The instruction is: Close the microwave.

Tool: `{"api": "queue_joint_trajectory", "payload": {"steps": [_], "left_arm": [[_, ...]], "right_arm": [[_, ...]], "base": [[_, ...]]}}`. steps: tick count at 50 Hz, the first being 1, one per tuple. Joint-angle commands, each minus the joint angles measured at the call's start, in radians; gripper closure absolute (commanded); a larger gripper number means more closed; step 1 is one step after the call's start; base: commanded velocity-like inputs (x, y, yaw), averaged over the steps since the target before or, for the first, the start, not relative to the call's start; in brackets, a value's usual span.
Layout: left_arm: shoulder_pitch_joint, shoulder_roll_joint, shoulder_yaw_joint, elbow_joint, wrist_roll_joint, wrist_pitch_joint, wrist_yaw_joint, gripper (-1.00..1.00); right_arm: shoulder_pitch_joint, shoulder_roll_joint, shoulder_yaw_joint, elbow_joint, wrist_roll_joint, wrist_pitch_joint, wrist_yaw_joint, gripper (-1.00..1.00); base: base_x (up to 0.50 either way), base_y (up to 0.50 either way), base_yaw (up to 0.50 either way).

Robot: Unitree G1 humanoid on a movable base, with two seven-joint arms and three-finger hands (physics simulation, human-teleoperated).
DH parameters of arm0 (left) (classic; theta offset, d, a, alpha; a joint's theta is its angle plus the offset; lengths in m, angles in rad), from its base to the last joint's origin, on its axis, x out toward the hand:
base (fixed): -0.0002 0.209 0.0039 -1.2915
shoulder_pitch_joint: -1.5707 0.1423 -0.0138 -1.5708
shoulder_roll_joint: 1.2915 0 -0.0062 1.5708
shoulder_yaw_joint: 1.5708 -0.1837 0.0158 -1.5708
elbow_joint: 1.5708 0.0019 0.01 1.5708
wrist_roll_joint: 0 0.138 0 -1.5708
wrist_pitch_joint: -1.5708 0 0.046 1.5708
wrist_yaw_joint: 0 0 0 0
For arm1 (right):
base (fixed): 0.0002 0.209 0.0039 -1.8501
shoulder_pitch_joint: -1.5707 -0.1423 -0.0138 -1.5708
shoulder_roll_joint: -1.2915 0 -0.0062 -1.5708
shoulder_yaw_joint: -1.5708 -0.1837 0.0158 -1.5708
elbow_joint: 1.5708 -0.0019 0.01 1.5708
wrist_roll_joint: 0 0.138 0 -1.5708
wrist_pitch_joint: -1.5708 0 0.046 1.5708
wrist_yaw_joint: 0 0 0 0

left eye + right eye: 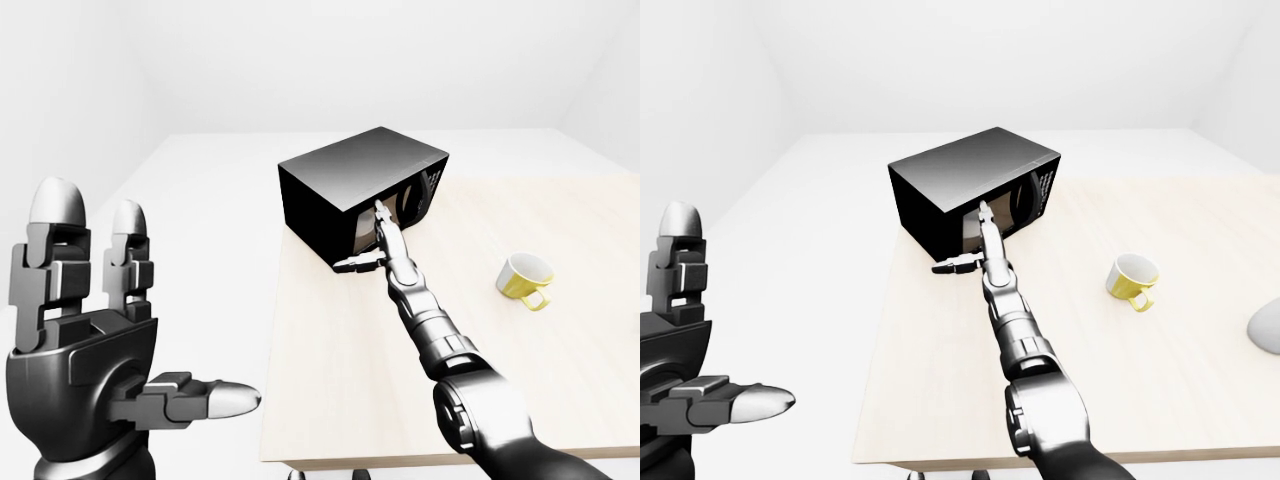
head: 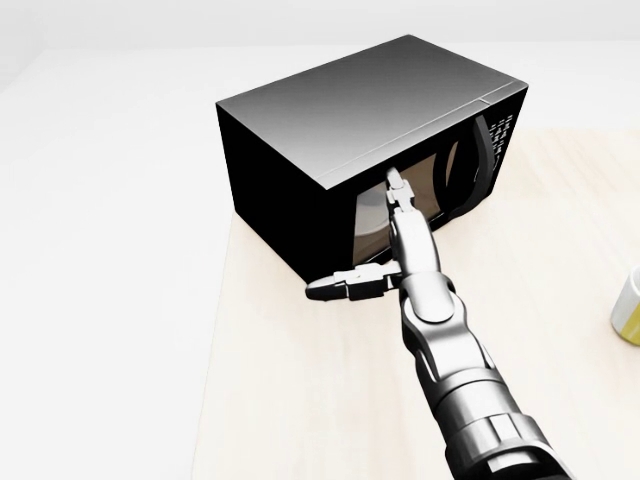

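Nearest the camera in the left-eye view, the left hand (image 1: pixel 95 345) is raised at the lower left with its fingers upright and spread and its thumb pointing right, holding nothing and well apart from the table (image 1: pixel 330 400). The right hand (image 2: pixel 385 250) reaches out from the bottom of the head view along its long arm, its fingers stretched straight and its thumb stuck out to the left, so it too is wide and grips nothing. Its fingertips (image 2: pixel 396 181) lie against the glass door of the microwave (image 2: pixel 300 120). This black microwave stands at the table's upper left corner, turned at an angle, with its keypad and dark handle toward the view's right. The door looks nearly flush with the body; I cannot tell whether it is fully latched, and through the glass only a dim brownish interior shows, with no contents I can make out. To the right on the table, well apart from the microwave, a yellow cup (image 1: pixel 524 279) stands upright, showing its white inside with nothing in it.
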Motion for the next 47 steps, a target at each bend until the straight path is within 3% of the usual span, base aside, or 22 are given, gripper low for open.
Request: {"api": "queue_joint_trajectory", "payload": {"steps": [1, 2, 3, 5, 8, 15, 21, 26, 31, 36, 47], "left_arm": [[0.001, 0.0, -0.004, 0.011, 0.005, 0.0, -0.002, -1.0], [0.001, 0.0, -0.005, 0.011, 0.006, 0.0, -0.002, -1.0], [-0.001, 0.0, -0.005, 0.01, 0.006, 0.0, 0.0, -1.0], [-0.009, 0.004, -0.004, 0.002, 0.004, 0.0, 0.006, -1.0], [-0.001, 0.002, -0.01, 0.017, 0.011, 0.0, 0.001, -1.0], [-0.008, 0.002, 0.007, 0.006, -0.002, 0.0, 0.003, -1.0], [-0.004, 0.0, 0.007, 0.004, -0.003, 0.0, 0.0, -1.0], [0.001, -0.001, 0.001, 0.004, 0.002, 0.0, -0.003, -1.0], [0.006, -0.003, 0.001, -0.002, 0.005, 0.0, -0.005, -1.0], [0.01, -0.005, -0.008, 0.002, 0.015, 0.0, -0.006, -1.0], [0.012, -0.004, -0.009, 0.0, 0.015, 0.0, -0.007, -1.0]], "right_arm": [[0.016, 0.002, 0.036, -0.152, 0.032, 0.0, 0.007, -1.0], [0.078, 0.007, 0.046, -0.293, 0.033, 0.029, 0.015, -1.0], [0.143, 0.011, 0.055, -0.445, 0.03, 0.099, 0.019, -1.0], [0.263, 0.02, 0.076, -0.727, 0.017, 0.175, 0.03, -1.0], [0.399, 0.031, 0.092, -1.029, 0.002, 0.175, 0.052, -1.0], [0.65, 0.053, 0.152, -1.501, -0.039, 0.175, 0.082, -1.0], [0.829, 0.051, 0.197, -1.724, -0.047, 0.175, 0.07, -1.0], [0.976, 0.038, 0.185, -1.911, 0.006, 0.175, 0.055, -1.0], [1.105, 0.021, 0.163, -1.951, 0.044, 0.175, 0.055, -1.0], [1.11, 0.027, 0.125, -1.953, 0.071, 0.175, 0.064, -1.0], [1.117, 0.026, 0.148, -1.94, 0.054, 0.175, 0.06, -1.0]], "base": [[0.01, 0.0, 0.0], [0.0, 0.0, 0.0], [0.0, 0.0, 0.0], [0.0, 0.0, 0.0], [0.0, 0.0, 0.0], [0.0, 0.0, 0.0], [0.0, 0.0, 0.0], [0.0, 0.0, 0.0], [0.0, 0.0, 0.0], [0.0, 0.0, 0.0], [0.0, 0.0, 0.0]]}}
